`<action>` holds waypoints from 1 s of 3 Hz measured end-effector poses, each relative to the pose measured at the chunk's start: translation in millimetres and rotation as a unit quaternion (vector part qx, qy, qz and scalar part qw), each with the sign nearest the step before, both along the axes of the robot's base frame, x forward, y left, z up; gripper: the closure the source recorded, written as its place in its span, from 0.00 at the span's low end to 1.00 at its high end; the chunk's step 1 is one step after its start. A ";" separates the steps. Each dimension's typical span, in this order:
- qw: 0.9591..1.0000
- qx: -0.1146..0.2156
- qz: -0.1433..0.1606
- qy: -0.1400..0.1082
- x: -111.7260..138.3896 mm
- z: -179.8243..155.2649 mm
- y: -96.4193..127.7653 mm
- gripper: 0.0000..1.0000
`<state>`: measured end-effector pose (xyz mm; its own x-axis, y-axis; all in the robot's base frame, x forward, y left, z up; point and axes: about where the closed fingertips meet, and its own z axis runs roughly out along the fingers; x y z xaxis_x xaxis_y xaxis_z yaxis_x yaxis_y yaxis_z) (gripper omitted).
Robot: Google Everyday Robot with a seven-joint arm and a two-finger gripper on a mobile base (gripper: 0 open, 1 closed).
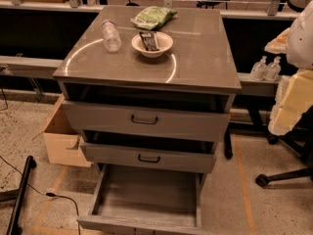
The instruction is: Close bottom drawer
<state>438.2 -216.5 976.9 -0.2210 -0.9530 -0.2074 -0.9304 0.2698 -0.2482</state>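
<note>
The bottom drawer point(146, 195) of the grey cabinet point(205, 58) is pulled far out toward me, showing its bare wood-grain floor. Its slim front point(142, 225) runs along the frame's lower edge; its handle is out of view. The middle drawer point(149, 156) and the top drawer point(144, 119) above it stand slightly out, each with a dark bar handle. My gripper point(289, 106) is the pale shape at the right edge, beside the cabinet but higher than its top, well above and to the right of the bottom drawer, touching nothing.
On the cabinet top are a white bowl point(152, 44) holding a dark packet, a glass jar point(111, 35) and a green bag point(153, 17). A cardboard box point(61, 141) stands at the left. A chair base point(283, 175) is at the right, a cable point(58, 197) on the floor.
</note>
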 end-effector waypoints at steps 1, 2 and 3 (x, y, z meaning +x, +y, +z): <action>1.000 0.000 0.000 0.000 0.0 0.0 0.0 0.00; 1.000 0.000 0.000 -0.005 0.2 2.5 0.7 0.16; 1.000 0.010 0.003 0.001 -2.0 -18.0 7.1 0.41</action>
<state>436.3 -209.3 958.9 -0.2155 -0.9499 -0.2262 -0.9328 0.2688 -0.2401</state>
